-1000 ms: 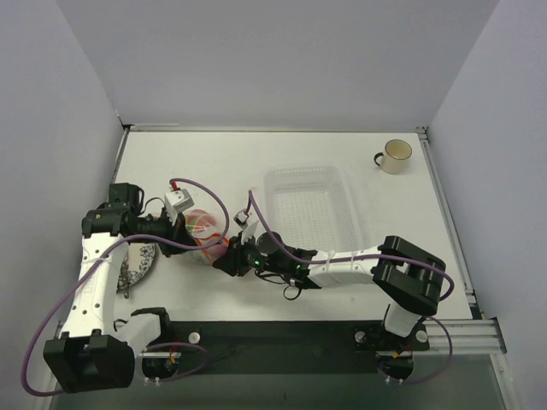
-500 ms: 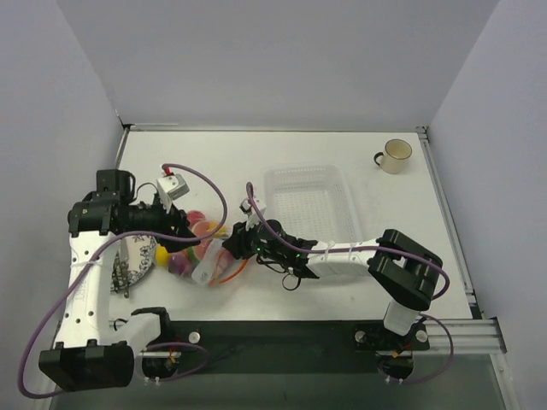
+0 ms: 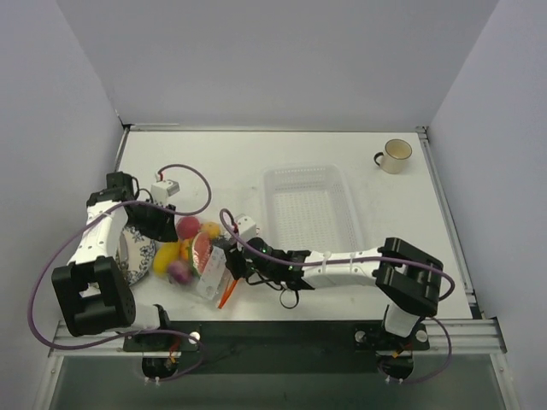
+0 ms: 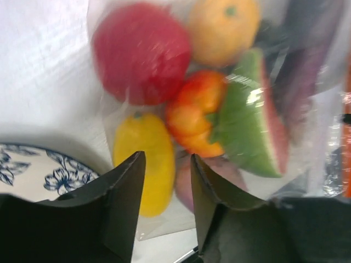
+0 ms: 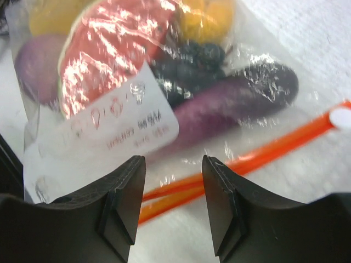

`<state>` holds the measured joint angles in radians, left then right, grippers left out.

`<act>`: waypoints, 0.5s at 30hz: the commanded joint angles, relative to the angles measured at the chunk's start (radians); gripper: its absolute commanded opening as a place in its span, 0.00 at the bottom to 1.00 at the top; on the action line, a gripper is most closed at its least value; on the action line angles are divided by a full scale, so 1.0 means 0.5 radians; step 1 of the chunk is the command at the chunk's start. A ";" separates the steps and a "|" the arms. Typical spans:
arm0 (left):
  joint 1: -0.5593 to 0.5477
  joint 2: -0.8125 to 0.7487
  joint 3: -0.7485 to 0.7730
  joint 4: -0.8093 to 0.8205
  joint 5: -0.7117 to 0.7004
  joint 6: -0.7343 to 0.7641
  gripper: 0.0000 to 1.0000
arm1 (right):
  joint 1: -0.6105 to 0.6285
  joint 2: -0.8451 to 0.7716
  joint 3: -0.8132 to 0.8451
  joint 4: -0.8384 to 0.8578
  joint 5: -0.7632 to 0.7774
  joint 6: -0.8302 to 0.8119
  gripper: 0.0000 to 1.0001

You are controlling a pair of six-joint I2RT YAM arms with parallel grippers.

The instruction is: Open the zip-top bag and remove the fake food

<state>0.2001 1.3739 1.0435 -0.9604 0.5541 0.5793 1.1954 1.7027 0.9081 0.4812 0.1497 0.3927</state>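
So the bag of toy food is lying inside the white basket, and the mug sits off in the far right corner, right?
Not inside it. In the top view the zip-top bag lies on the table to the left of the white basket, beside the patterned plate. The mug is indeed in the far right corner.

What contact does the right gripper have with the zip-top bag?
Cannot tell. In the right wrist view the open right gripper hangs over the zip-top bag, its fingers overlapping the plastic, but neither contact nor gap shows plainly.
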 commanded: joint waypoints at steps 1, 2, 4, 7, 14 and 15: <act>0.051 -0.005 -0.099 0.163 -0.234 0.099 0.44 | 0.067 -0.389 -0.199 -0.097 0.262 -0.018 0.46; 0.054 -0.014 -0.114 0.178 -0.240 0.105 0.44 | 0.076 -0.435 -0.263 -0.094 0.268 -0.018 0.46; 0.033 -0.026 -0.148 0.209 -0.240 0.102 0.44 | 0.091 -0.518 -0.322 -0.106 0.280 -0.015 0.44; -0.020 -0.027 -0.170 0.246 -0.228 0.072 0.44 | 0.094 -0.519 -0.331 -0.116 0.286 -0.031 0.42; -0.145 0.007 -0.212 0.356 -0.225 -0.017 0.44 | 0.094 -0.347 -0.233 -0.134 0.290 -0.104 0.36; -0.152 0.035 -0.219 0.380 -0.237 -0.026 0.44 | 0.097 -0.344 -0.242 -0.131 0.287 -0.113 0.35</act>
<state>0.1421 1.3838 0.9409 -0.8429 0.4404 0.5884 1.2381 1.5032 0.7547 0.4290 0.2596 0.3645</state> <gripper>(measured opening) 0.443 0.373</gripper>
